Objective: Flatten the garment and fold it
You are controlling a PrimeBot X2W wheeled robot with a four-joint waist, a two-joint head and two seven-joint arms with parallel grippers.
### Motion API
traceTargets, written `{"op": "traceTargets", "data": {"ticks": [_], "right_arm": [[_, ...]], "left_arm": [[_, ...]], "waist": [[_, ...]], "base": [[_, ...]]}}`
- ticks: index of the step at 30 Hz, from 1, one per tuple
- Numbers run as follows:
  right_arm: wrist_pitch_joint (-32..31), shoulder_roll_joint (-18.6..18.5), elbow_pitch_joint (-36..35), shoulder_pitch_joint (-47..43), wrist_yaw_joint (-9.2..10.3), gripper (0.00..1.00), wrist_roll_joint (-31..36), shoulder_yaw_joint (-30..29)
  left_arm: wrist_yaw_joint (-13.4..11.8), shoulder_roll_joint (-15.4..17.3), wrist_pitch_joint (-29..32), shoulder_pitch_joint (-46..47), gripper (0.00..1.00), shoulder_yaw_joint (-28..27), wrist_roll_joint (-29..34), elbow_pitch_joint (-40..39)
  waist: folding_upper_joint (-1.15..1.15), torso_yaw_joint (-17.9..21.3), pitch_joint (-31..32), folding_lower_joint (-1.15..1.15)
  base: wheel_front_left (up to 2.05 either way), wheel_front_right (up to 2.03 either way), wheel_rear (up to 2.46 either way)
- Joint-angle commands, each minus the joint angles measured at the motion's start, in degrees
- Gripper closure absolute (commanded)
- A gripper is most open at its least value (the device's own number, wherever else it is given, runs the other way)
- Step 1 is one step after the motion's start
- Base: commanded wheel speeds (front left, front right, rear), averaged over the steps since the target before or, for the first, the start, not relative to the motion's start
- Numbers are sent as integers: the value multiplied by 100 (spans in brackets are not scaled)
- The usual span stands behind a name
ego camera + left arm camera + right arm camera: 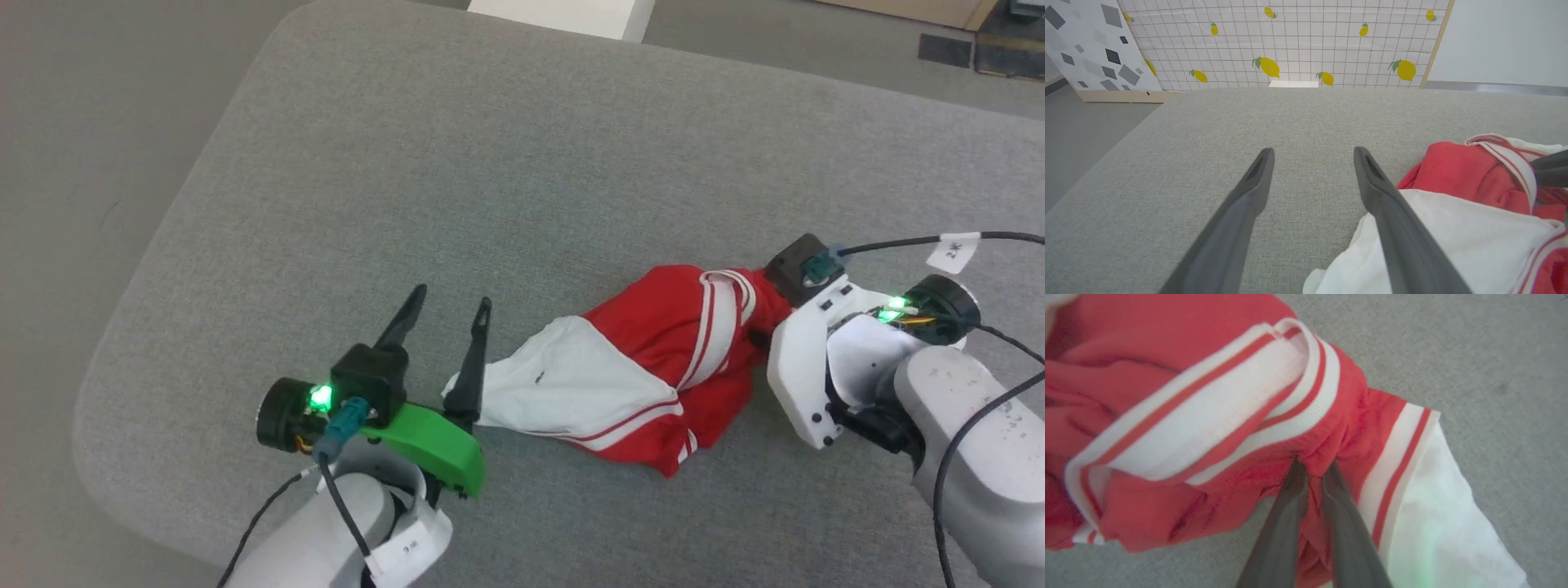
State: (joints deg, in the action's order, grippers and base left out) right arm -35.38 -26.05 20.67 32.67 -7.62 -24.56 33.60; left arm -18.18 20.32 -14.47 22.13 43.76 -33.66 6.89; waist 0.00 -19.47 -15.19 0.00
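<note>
Lying bunched on the robot's side of a grey fabric-covered table (pixel 490 163), the garment (pixel 645 359) is pinched at a red fold by the right gripper (pixel 1312 467), fingers nearly together. The left gripper (pixel 1313 150) gapes wide, one finger at the white sleeve's edge. Beyond stand a lemon-print backdrop (pixel 1290 41), a diamond-patterned panel (pixel 1094 45) and grey floor (pixel 82 122).
</note>
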Motion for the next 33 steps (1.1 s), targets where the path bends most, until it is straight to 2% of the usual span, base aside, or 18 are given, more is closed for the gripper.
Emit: {"op": "traceTargets", "data": {"ticks": [1, 8, 16, 23, 29, 33], "right_arm": [[101, -46, 63, -26, 13, 100, -27, -105], [189, -200, -328, -250, 13, 100, -248, -541], [370, -487, -1077, -800, 13, 100, -131, -1550], [-221, -513, -1887, -1933, 13, 100, 40, -2242], [-298, -384, -2432, -3227, 13, 100, 257, -2220], [-271, -202, -2562, -3687, 13, 100, 223, -2031]], "left_arm": [[15, 18, -44, 23, 0, -97, -13, 17], [37, 120, -50, -128, 0, -443, -28, 9], [14, 216, -51, -313, 0, -614, 6, -31], [4, 245, -52, -470, 0, -601, 3, -96], [25, 256, -2, -463, 0, -543, 0, -127], [44, 282, 57, -436, 0, -509, -2, -131]], "waist": [[0, 100, 101, 0], [0, 391, 440, 0], [0, 675, 760, 0], [0, 866, 891, 0], [0, 955, 891, 0], [0, 1015, 896, 0]], "base": [[0, 0, 0], [0, 0, 0], [0, 0, 0], [0, 0, 0], [0, 0, 0], [0, 0, 0]]}}
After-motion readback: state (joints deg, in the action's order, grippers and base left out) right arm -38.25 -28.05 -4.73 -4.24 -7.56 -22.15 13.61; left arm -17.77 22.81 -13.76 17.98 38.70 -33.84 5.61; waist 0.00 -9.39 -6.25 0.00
